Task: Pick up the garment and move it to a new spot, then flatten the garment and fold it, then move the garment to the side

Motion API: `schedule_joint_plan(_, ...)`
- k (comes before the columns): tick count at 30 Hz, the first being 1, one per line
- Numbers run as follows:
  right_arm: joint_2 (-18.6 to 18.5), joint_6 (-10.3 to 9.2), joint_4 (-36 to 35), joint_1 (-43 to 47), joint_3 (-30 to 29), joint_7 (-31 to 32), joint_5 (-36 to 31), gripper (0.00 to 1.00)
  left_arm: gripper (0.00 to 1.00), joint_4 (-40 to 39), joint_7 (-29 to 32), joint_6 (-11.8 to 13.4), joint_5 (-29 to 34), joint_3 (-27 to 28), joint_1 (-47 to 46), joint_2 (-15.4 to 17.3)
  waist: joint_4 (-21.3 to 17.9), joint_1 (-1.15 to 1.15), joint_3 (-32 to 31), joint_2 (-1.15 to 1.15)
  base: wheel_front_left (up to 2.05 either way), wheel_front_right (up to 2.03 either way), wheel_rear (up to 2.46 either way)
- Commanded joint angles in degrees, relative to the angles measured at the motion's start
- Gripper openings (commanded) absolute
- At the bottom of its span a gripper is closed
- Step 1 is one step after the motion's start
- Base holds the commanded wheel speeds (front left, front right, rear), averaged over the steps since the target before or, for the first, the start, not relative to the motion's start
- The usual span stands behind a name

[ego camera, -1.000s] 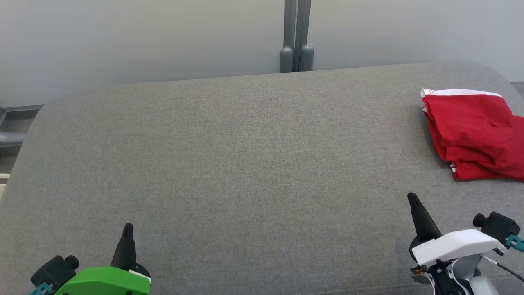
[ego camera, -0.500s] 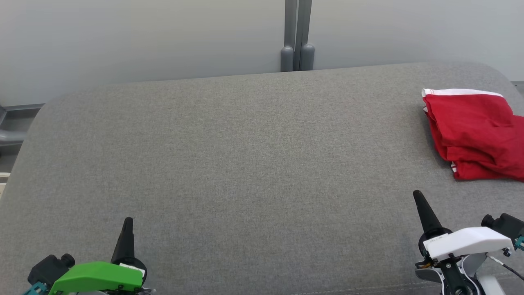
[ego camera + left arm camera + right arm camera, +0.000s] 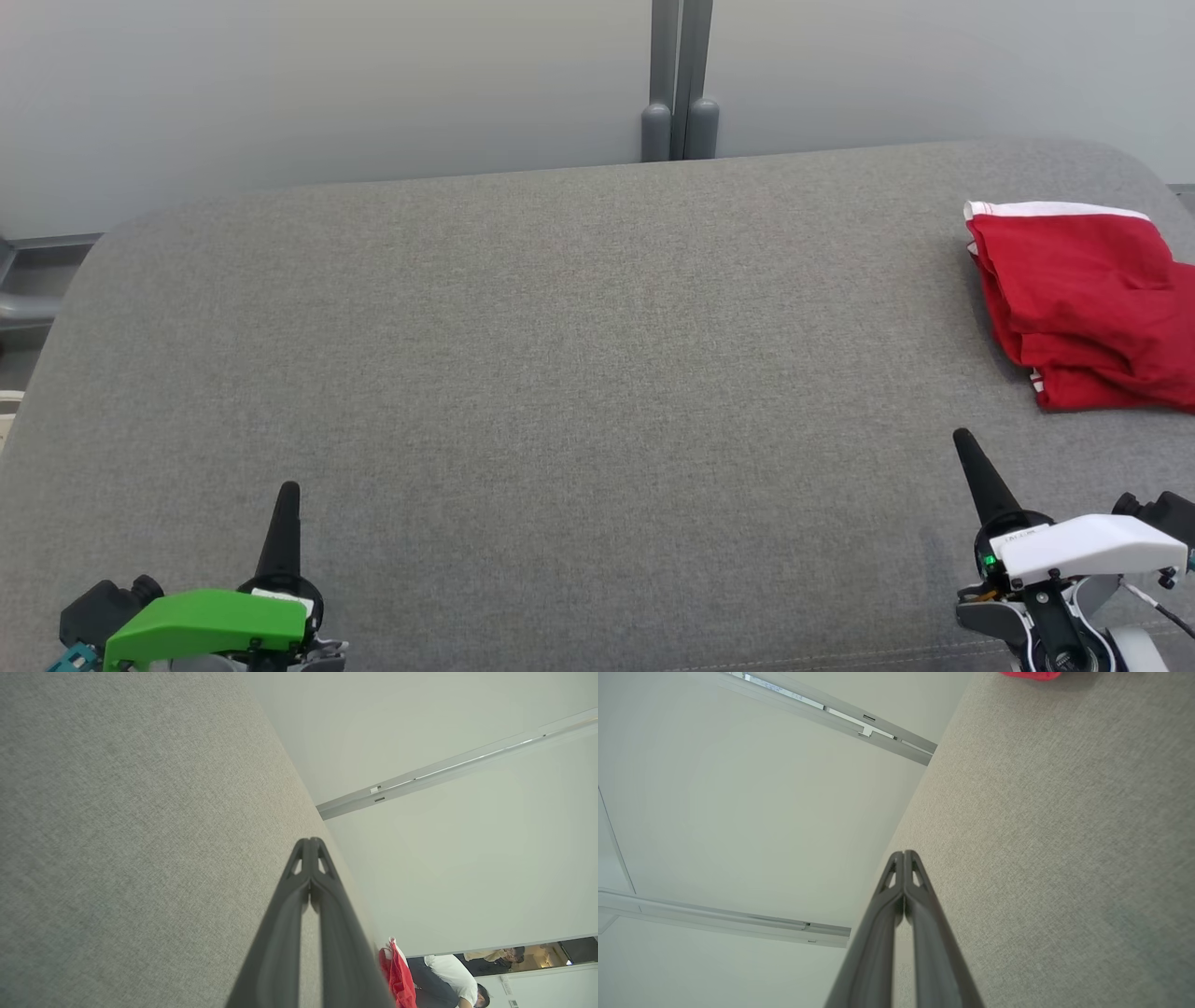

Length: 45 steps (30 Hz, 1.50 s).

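The left claw (image 3: 288, 489) has its two dark fingers pressed together into a single point with nothing between them, and it hangs over the near left part of the grey fabric bench (image 3: 579, 373), its tip pointing away from the robot. Its own wrist view shows the same: the two fingers meet along their length and at the tip, with bare grey weave beside them. Behind it sits the green cover (image 3: 205, 621) of that wrist. The right claw (image 3: 963, 439) is likewise pressed together and holds nothing. It stands over the near right part of the bench and leans a little to the left, with the white cover (image 3: 1083, 546) of its wrist behind it. In the right wrist view its fingers lie closed against each other, the tip set against the line where the bench meets the pale wall (image 3: 327, 84). The garment (image 3: 1083, 299) lies on the far right of the bench, well apart from both claws, beyond the right claw and to its right. It is red with a white band along its far edge, gathered into a loose folded bundle with creases, and the head view's right edge cuts it off. A grey post (image 3: 679, 84) runs up the wall behind the middle of the bench. In the left wrist view a person (image 3: 451, 973) in a white top shows beyond the red cloth.
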Motion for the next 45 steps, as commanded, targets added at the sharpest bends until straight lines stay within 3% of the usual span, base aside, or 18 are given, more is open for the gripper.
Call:
schedule_joint_plan(1, -0.3, 0.03, -0.2, -1.1, -0.3, 0.2, 1.1, 0.0, 0.0, -0.3, 0.2, -0.5, -0.9, 0.6, -1.3, -0.2, 0.0, 0.0, 0.0, 0.0, 0.0, 0.0, 0.0)
schedule_joint_plan(45, 0.0, 0.02, 0.7, -1.8, -4.6, 5.2, 20.4, 0.0, 0.0, 1.3, 4.4, -6.0, -15.8, 6.3, -3.3, -4.3, 0.4, 0.0, 0.4, 0.0, 0.0, 0.0, 0.0)
